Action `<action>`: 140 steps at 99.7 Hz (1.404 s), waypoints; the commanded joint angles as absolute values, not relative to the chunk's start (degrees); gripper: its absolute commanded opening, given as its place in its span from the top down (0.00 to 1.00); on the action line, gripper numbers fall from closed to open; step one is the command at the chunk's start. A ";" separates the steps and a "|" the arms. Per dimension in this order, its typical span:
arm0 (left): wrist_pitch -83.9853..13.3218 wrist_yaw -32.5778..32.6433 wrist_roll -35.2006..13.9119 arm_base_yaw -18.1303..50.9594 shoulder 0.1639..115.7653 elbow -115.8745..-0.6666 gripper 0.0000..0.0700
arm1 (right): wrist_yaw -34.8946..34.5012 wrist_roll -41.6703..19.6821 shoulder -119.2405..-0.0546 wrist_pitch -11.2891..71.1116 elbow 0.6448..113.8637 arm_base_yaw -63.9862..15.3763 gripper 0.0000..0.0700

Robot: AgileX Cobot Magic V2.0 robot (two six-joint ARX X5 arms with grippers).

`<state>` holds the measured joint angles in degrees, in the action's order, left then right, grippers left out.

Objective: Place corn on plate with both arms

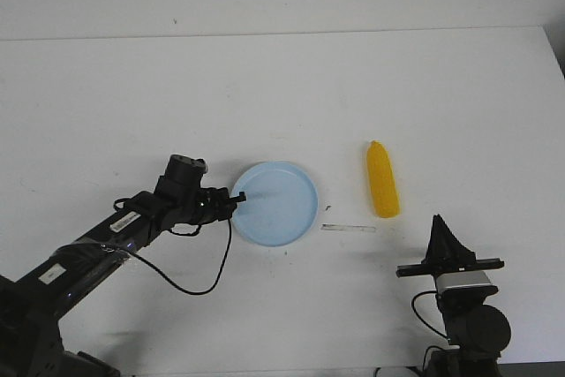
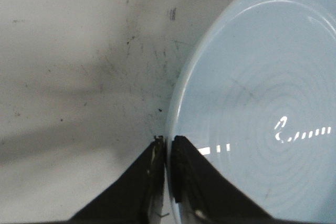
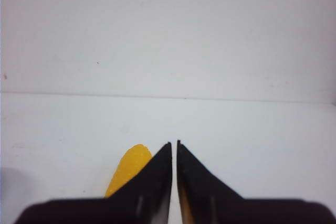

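Note:
The pale blue plate (image 1: 281,202) lies flat near the table's middle. My left gripper (image 1: 238,197) is shut on the plate's left rim; in the left wrist view (image 2: 169,141) one finger is outside the rim and one inside, on the plate (image 2: 252,103). The yellow-orange corn (image 1: 382,179) lies on the table to the right of the plate, apart from it, narrow end away from me. My right gripper (image 1: 441,229) is shut and empty, raised near the front edge, short of the corn. In the right wrist view (image 3: 174,143) the corn's tip (image 3: 130,167) shows beside the fingers.
A thin clear strip (image 1: 349,228) lies on the table between the plate and the corn's near end. A black cable (image 1: 190,284) loops under my left arm. The white table's far edge (image 1: 282,34) meets a white wall.

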<state>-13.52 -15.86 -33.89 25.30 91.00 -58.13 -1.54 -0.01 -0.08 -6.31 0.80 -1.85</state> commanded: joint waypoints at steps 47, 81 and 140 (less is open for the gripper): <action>-12.25 -13.93 -32.18 26.65 90.56 -59.07 0.76 | -1.52 -0.58 -0.08 -7.03 0.73 -1.89 0.98; -14.83 -13.67 -22.41 22.68 79.75 -58.61 0.78 | -1.52 -0.56 -0.08 -7.03 0.73 -1.89 0.98; 9.39 -3.99 -0.43 7.64 57.01 -35.35 1.00 | -1.52 -0.58 -0.08 -7.03 0.73 -1.89 0.98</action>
<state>6.66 -3.95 -2.24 8.38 59.92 -36.56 -1.54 -0.01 -0.08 -6.31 0.80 -1.85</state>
